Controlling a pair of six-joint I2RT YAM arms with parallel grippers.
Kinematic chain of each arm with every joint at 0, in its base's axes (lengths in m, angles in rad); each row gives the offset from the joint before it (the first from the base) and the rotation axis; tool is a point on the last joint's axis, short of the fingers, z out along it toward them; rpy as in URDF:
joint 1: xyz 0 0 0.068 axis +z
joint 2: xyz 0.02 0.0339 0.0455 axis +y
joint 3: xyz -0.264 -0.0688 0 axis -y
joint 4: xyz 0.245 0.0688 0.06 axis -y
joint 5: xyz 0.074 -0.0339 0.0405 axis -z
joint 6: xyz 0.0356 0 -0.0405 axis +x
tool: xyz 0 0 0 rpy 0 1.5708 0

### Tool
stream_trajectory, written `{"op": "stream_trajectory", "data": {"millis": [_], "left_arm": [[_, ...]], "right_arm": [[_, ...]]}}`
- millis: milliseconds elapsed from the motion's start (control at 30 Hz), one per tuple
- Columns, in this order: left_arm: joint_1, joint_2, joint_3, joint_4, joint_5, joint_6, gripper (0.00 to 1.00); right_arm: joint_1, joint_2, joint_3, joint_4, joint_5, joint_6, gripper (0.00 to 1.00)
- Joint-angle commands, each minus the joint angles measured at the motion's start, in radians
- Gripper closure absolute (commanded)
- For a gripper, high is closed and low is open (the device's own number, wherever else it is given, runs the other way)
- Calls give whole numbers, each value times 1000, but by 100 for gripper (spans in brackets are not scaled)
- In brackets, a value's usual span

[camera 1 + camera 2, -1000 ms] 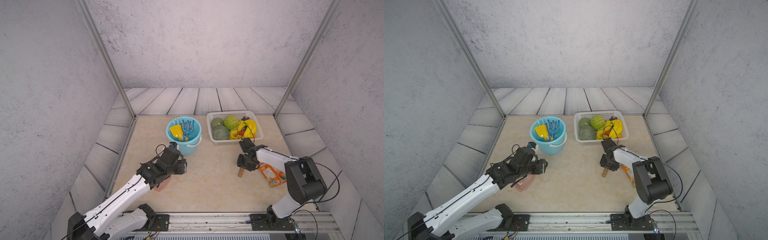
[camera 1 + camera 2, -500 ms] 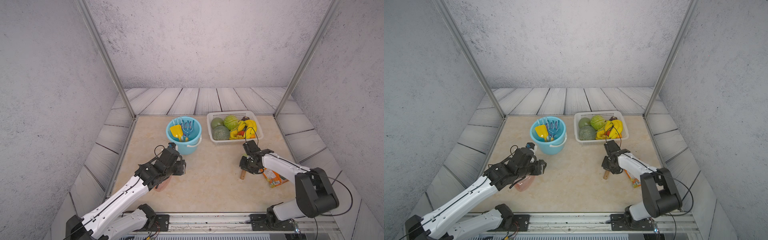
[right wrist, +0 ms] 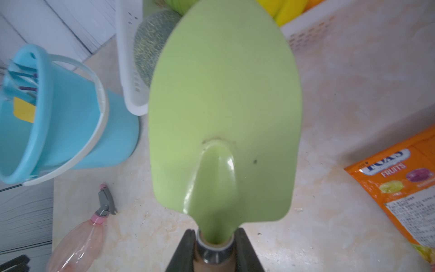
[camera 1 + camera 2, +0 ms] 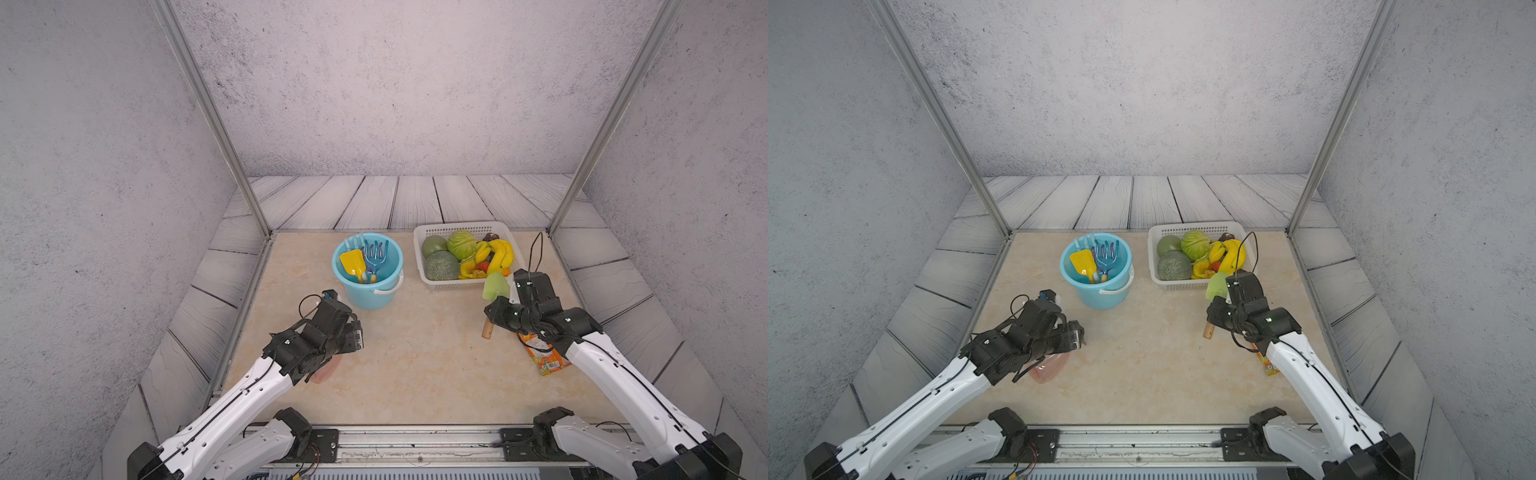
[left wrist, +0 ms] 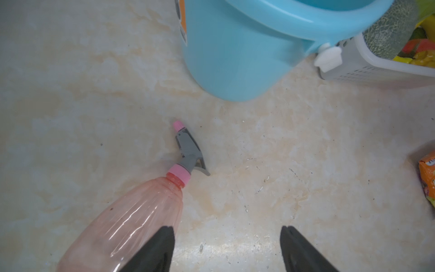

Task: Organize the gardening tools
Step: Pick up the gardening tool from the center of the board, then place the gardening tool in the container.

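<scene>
Two tools lay outside bucket [image 4: 368, 297] | right gripper [image 3: 216, 254] clamped green trowel [image 3: 223, 106] at handle neck, near basket [image 4: 457, 227] | left gripper [image 5: 228, 249] gaped above lying spray bottle [image 5: 131, 219] | risk: blade-heavy trowel could pivot in grip, missing bucket.

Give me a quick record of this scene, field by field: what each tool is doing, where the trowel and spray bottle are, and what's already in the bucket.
left tool: open, well above the table
right tool: shut on the green trowel where blade meets handle
spray bottle: lying on its side, beside one left finger, not between them; nozzle toward the blue bucket
blue bucket contents: yellow shovel, blue forks
white basket: fruit and vegetables
snack packet: flat beside the right arm
</scene>
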Motion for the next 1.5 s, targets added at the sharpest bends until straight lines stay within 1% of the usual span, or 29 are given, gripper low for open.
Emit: {"op": "stream_trajectory", "data": {"millis": [0, 67, 200, 333, 367, 600, 700, 767, 1000, 1133, 1200, 1300, 1367, 1467], "left_arm": [[32, -20, -27, -36, -6, -48, 19], [49, -28, -35, -46, -7, -58, 15], [71, -47, -43, -68, -17, -80, 15], [88, -99, -57, -77, -20, -84, 15], [95, -107, -57, -83, -16, -84, 13], [128, -128, -46, -111, 16, -60, 13], [133, -138, -50, -110, 26, -58, 13], [138, -142, -53, -110, 30, -58, 13], [151, -139, -73, -97, 42, -57, 13], [157, -138, -78, -96, 47, -56, 13], [159, -142, -78, -101, 47, -53, 13], [164, -149, -81, -102, 48, -49, 13], [168, -145, -81, -105, 47, -45, 13], [173, -145, -78, -105, 48, -45, 13]], "right_arm": [[47, 56, 106, 18, -13, -63, 86], [84, 110, 180, 22, -8, -90, 86], [150, 255, 343, 41, -12, -134, 86], [212, 421, 532, 57, -8, -174, 86], [223, 457, 567, 60, -8, -178, 86], [275, 764, 903, 96, -41, -184, 86], [298, 891, 1049, 90, -37, -199, 86], [307, 959, 1113, 108, -28, -191, 86], [325, 1126, 1234, 183, -30, -174, 85], [332, 1195, 1283, 185, -22, -179, 85], [335, 1207, 1276, 197, -12, -178, 85], [342, 1205, 1212, 259, -5, -178, 84], [347, 1212, 1195, 268, 1, -179, 84], [355, 1222, 1177, 279, 9, -185, 80]]}}
